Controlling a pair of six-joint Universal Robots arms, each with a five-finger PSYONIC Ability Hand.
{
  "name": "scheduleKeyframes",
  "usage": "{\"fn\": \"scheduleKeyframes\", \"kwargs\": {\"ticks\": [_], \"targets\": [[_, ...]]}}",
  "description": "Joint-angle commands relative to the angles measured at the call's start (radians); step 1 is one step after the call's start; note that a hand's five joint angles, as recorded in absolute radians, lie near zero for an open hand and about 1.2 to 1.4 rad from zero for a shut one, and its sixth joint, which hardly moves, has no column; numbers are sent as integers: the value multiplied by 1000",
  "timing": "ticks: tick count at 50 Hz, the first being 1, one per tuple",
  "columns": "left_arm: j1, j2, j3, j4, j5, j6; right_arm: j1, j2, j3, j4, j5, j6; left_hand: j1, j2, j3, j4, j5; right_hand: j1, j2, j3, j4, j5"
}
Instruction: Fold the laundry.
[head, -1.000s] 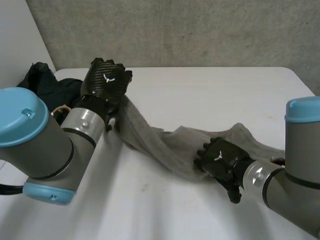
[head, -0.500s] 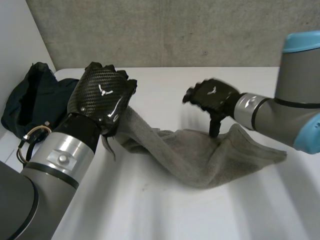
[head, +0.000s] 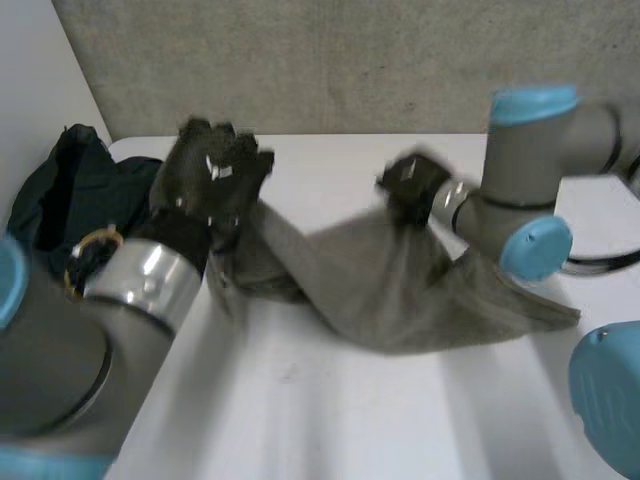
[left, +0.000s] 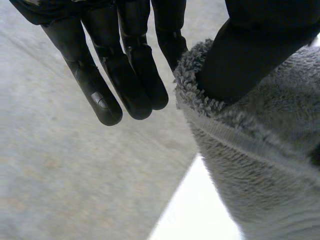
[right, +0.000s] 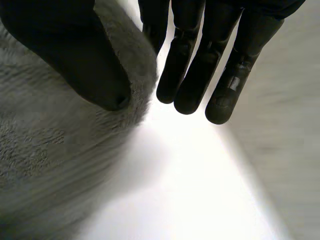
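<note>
both of my hands had hold of one grey towel. my left hand pinched it at a fuzzy, hemmed edge. the thumb pressed down onto the pile, and the fingers ran out straight and close together just beside that edge, with the cloth caught between the thumb and the nearest finger. my right hand gripped it much the same way. its thumb lay on top of the towel near the rim, and its fingers were straight and side by side, with the rim tucked in against the first of them.

from above, both hands were raised off the tabletop, the left one toward the far left and the right one near the far middle. the towel hung between them in a loose sag, bunched under the left hand and spreading wider under the right. its lower part lay on the tabletop, and one end trailed out flat toward the right, past my right arm.

a dark bundle of cloth sat at the far left corner of the tabletop, just beside my left arm and apart from the towel. a concrete wall stood behind the tabletop's far edge.
</note>
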Motion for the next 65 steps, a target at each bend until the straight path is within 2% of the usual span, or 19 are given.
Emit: {"fn": "scheduleKeyframes", "kwargs": {"ticks": [1, 5, 6, 12, 17, 21, 28, 31, 34, 40, 42, 46, 49, 56, 59, 60, 65], "targets": [[81, -183, 371, 145, -15, 138, -12, -224, -91, -267, 110, 194, 269, 199, 203, 195, 240, 411, 226, 216, 209, 238], [82, -223, 528, 262, -35, 218, -22, -351, 41, -417, 119, 297, 269, 199, 203, 195, 240, 411, 226, 216, 209, 238], [80, -227, 552, 312, -38, 221, -41, -409, 132, -481, 119, 317, 269, 199, 203, 195, 240, 411, 226, 216, 209, 238], [71, -218, 492, 409, -46, 162, -73, -608, 455, -657, 92, 326, 269, 199, 203, 195, 240, 411, 226, 216, 209, 238], [69, -204, 311, 402, -46, 95, -84, -724, 772, -728, 3, 306, 269, 199, 203, 195, 240, 411, 226, 216, 209, 238], [69, -198, 98, 385, -43, 83, -84, -747, 993, -724, -60, 244, 243, 174, 177, 169, 215, 411, 226, 216, 209, 238], [65, -209, -166, 368, -39, 78, -75, -721, 1266, -634, -80, 95, 164, 94, 98, 90, 135, 411, 226, 216, 209, 238], [57, -212, -208, 342, -39, 80, -75, -680, 1291, -562, -76, 62, 119, 50, 53, 46, 91, 411, 226, 216, 209, 238], [28, -212, -231, 278, -39, 75, -79, -649, 1293, -490, -82, 55, -27, -96, -93, -101, -55, 411, 226, 216, 209, 238], [8, -198, -230, 163, -35, 58, -87, -652, 1285, -499, -83, 65, -452, -521, -518, -526, -480, 411, 226, 216, 209, 238], [9, -197, -228, 156, -36, 52, -102, -655, 1287, -508, -85, 80, -482, -552, -548, -556, -511, 411, 226, 216, 209, 238], [61, -160, -234, 145, -36, 14, -114, -658, 1288, -520, -86, 122, -629, -698, -695, -703, -657, 411, 226, 216, 209, 238], [97, -131, -240, 144, -35, -26, -119, -657, 1291, -533, -86, 140, -638, -707, -704, -712, -666, 411, 226, 216, 209, 238], [218, -45, -243, 87, -27, -252, -150, -658, 1293, -536, -86, 145, -764, -833, -830, -838, -792, 411, 226, 216, 209, 238], [281, -33, -243, 6, 43, -351, -162, -658, 1294, -536, -86, 147, -811, -880, -877, -885, -839, 411, 226, 216, 209, 238], [286, -33, -243, 0, 53, -358, -162, -658, 1294, -536, -86, 145, -814, -883, -880, -888, -842, 411, 226, 216, 209, 238], [370, -37, -245, -98, 221, -410, -168, -658, 1296, -536, -86, 148, -794, -863, -860, -868, -822, 411, 226, 216, 209, 238]]}}
